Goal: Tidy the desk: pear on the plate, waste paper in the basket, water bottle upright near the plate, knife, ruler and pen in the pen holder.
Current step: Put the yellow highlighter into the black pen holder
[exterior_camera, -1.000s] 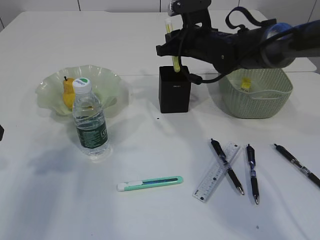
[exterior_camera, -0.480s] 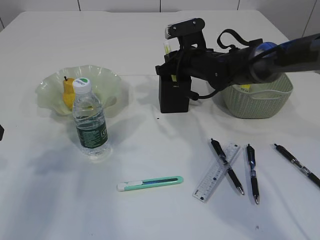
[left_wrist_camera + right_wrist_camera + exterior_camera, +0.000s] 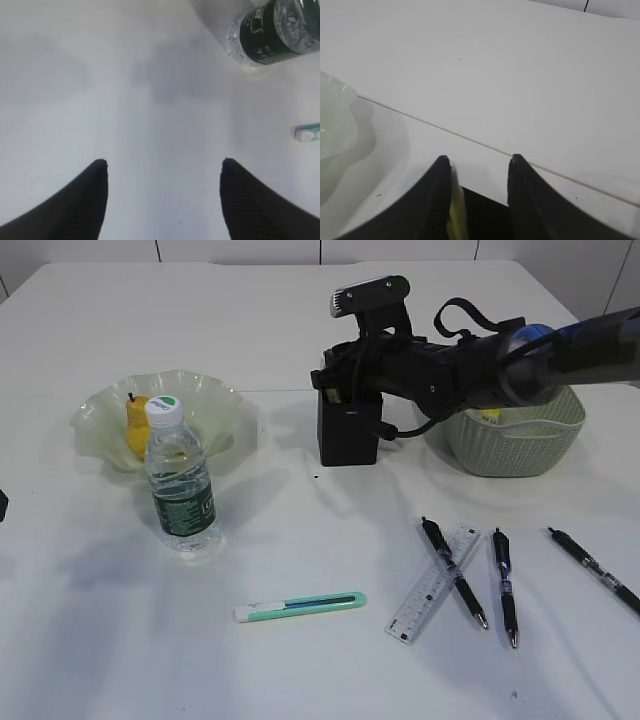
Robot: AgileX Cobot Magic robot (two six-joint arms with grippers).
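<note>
Directly above the pen holder point(image 3: 348, 430), the right gripper point(image 3: 476, 172) stands with jaws parted, a yellow-green knife point(image 3: 455, 210) resting against its left finger and apparently loose, dipping into the black box, beside the basket point(image 3: 520, 445).

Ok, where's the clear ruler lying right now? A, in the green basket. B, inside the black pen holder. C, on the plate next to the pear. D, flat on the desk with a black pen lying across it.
D: the ruler lies flat on the desk, with a black pen crossing over it.
</note>
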